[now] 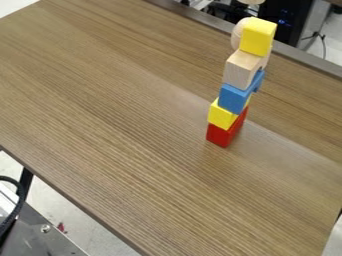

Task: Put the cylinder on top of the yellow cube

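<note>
A tower of blocks stands on the table, to the right of the middle in the camera view. From the bottom it has a red block, a yellow block, a blue block, a plain wooden block and the yellow cube at the top. A round-ended plain wooden piece shows behind the left side of the yellow cube, mostly hidden by it. Another rounded wooden piece, cut off by the top edge, is above the tower; I cannot tell which is the cylinder.
The brown wood-grain table runs across the view, its far edge behind the tower. Black equipment and cables are beyond that edge. A metal surface with a black cable lies below the table's near edge at lower left.
</note>
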Robot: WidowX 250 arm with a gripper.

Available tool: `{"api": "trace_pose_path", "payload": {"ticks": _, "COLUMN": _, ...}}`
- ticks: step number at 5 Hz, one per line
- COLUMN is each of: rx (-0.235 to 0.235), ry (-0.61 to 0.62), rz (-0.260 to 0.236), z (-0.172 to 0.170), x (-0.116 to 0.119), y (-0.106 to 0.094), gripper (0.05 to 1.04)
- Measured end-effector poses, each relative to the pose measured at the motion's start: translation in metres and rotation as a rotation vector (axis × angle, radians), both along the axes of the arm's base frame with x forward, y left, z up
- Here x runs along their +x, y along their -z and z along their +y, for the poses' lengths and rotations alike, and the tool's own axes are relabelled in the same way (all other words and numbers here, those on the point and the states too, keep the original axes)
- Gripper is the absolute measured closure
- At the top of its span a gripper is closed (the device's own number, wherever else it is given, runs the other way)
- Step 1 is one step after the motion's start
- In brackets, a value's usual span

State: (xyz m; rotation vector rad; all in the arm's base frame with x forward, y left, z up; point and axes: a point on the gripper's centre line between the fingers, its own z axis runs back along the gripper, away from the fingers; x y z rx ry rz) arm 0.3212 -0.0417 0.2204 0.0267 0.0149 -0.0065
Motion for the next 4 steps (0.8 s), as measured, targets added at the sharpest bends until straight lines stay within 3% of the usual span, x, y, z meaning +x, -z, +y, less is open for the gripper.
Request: {"api": "trace_pose_path", "payload": {"ticks": 4, "rx": 0.000, "ry": 0.045, "rz": -0.010, "z": -0.019, "x": -0.001, "y": 0.007, "gripper": 0.567}}
